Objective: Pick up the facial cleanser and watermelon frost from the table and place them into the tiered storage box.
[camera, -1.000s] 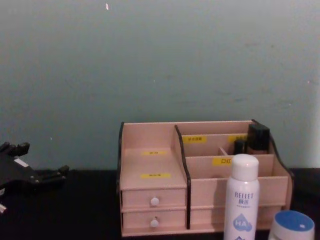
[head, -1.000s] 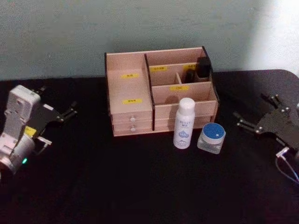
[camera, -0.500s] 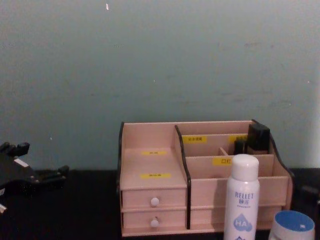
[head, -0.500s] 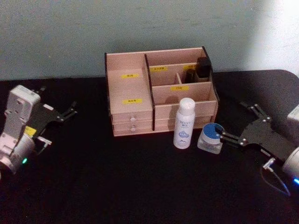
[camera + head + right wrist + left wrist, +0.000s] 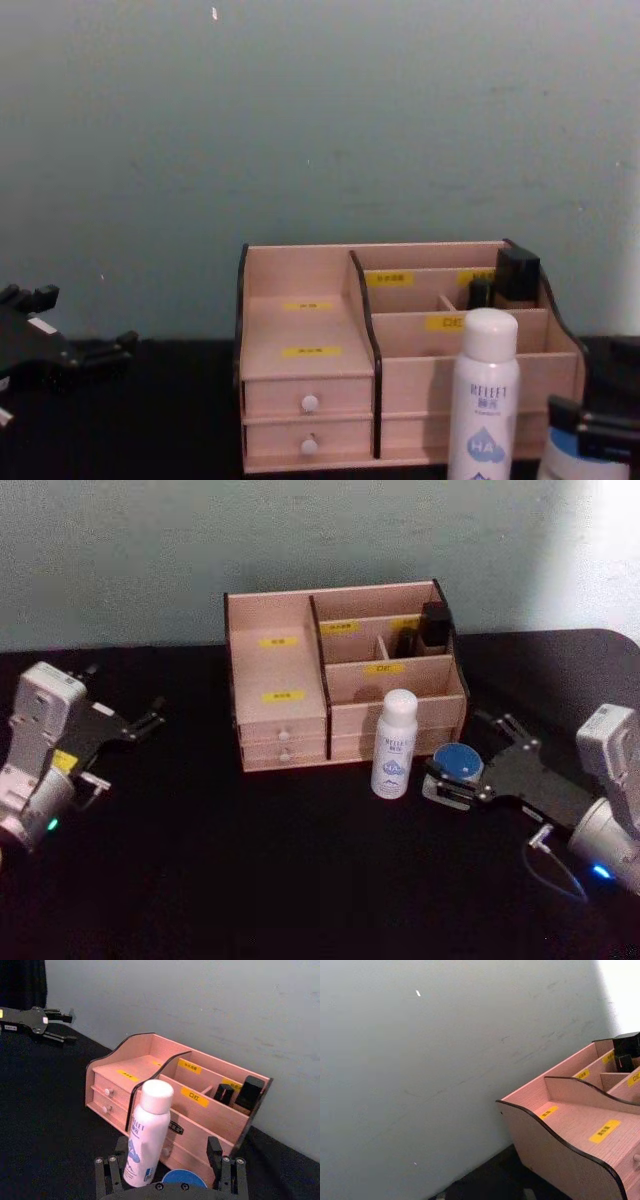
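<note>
We take the middle of the table [image 5: 250,860] in the head view as the centre of the dial.

At about 9 o'clock the left gripper [image 5: 152,718] hangs over the table edge, well apart from everything. Its fingers are wide open and hold nothing, so this arm looks parked.

At 12 o'clock the box [image 5: 272,615] stands against the wall. Two dark bottles [image 5: 435,628] stand in its back right compartment. The other compartments that we can see are empty, so neither task thing is inside yet.

At about 1 o'clock the cleanser [image 5: 396,745] stands upright on the table, just in front of the right half of the box. No gripper touches it.

Just beside it, at its 3 o'clock, the jar [image 5: 460,762] sits on the table with the blue lid up.

The right gripper [image 5: 456,752] reaches in from 4 o'clock, and its jaws are wide open with one finger on each side of the jar. In the right wrist view the blue lid lies between the two fingers. We cannot tell if the pads already touch the jar, but it is not clamped.

We judge that the task is at its very beginning, at the first grasp. The gripper must close on the cleanser, lift it and put it into the box. After that the jar needs the same.
</note>
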Tool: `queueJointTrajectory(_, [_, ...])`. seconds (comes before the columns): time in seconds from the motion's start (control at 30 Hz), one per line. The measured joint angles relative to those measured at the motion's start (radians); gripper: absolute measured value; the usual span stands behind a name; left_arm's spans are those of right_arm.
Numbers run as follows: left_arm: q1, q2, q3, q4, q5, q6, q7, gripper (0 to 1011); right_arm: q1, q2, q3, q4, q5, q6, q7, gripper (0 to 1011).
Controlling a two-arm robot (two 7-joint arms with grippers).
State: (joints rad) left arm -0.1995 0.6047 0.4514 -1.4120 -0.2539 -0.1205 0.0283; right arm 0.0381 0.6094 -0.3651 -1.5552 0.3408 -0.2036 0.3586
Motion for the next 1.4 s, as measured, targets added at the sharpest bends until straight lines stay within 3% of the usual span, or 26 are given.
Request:
queueJointTrajectory(0.47, [0.000, 0.000, 0.000, 0.000, 0.000, 0.000, 0.000, 1001, 0.059, -0.079, -0.016, 0.084, -0.024, 0.020, 0.051, 1003])
queueJointTrajectory(1.4, [0.000, 0.000, 0.000, 0.000, 0.000, 0.000, 0.000, 1001, 0.148, -0.205, -0.002, 0.211, -0.077, 0.026, 0.095, 1003])
